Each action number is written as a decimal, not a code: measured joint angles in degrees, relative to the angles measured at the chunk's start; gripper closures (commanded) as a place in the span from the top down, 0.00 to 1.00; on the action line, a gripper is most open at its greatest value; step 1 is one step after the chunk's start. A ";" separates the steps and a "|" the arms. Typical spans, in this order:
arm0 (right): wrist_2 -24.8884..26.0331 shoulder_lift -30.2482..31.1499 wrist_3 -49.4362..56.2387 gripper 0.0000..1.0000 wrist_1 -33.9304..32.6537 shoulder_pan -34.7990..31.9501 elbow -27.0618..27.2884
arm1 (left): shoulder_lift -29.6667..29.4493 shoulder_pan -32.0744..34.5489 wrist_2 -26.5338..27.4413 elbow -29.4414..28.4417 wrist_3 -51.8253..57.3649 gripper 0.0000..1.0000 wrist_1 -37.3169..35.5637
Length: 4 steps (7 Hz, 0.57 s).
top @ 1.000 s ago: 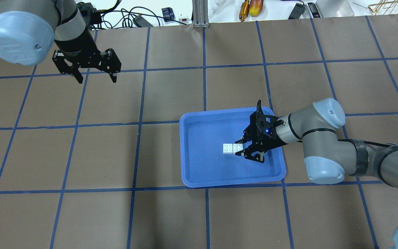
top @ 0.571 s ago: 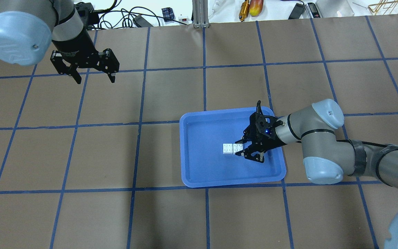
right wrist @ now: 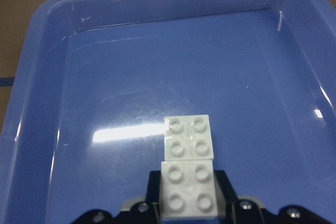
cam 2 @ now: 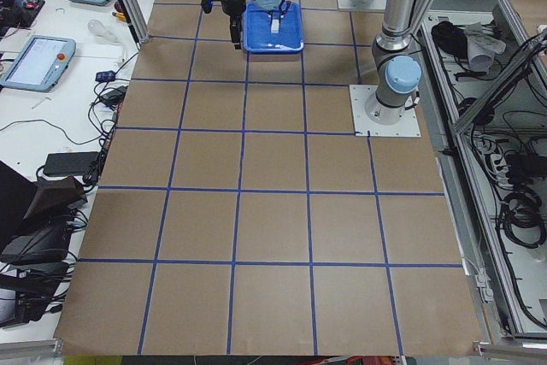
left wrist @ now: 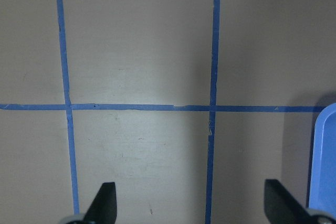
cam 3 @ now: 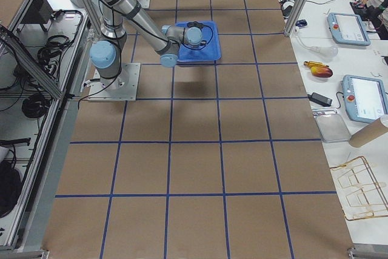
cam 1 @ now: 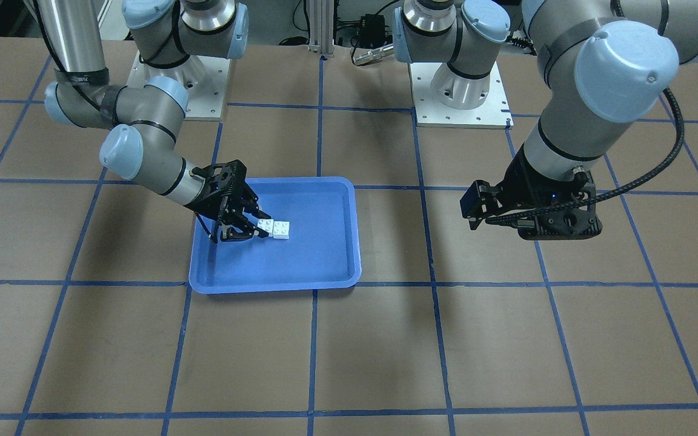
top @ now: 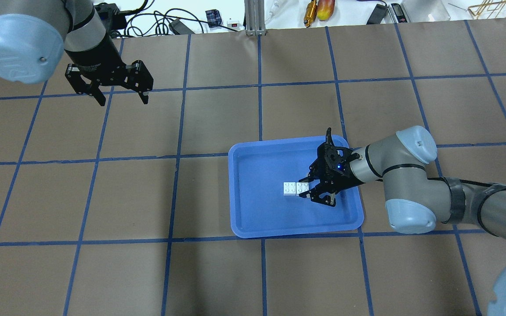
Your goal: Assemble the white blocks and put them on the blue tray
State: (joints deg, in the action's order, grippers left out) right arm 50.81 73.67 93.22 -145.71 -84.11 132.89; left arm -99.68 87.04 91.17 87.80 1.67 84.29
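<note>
The blue tray [top: 262,210] lies right of the table's middle; it also shows in the front view [cam 1: 300,260] and fills the right wrist view [right wrist: 157,66]. Two white blocks sit side by side on its floor, studs up. My right gripper [top: 305,188] reaches low into the tray and is shut on the nearer block [top: 302,187] [right wrist: 188,190]. The other block [top: 289,188] [right wrist: 188,137] touches it on the far side. My left gripper [top: 119,94] hangs open and empty above the table at the far left, well away from the tray [left wrist: 325,166].
Beyond the table's far edge lie cables [top: 156,19], a yellow tool [top: 310,13] and other clutter. The two arm bases [cam 1: 461,91] [cam 1: 179,85] stand on the robot's side. Blue tape lines grid the brown table.
The left arm has shifted very slightly, its gripper still open. The right gripper and both blocks have not moved.
</note>
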 measured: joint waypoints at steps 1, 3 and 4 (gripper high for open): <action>-0.05 -0.01 0.00 0.00 -0.01 0.00 0.00 | 0.84 -0.13 -0.74 0.19 0.02 1.00 0.00; -0.19 -0.64 -0.09 0.00 -0.56 -0.01 0.00 | 1.62 -0.82 -0.89 0.35 0.02 1.00 0.00; -0.24 -1.22 -0.17 0.00 -1.30 -0.06 0.00 | 1.72 -1.04 -1.02 0.40 0.01 1.00 0.00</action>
State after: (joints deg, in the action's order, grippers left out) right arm 50.56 72.45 93.05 -147.01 -84.17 132.89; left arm -97.97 86.00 90.15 88.20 1.68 84.29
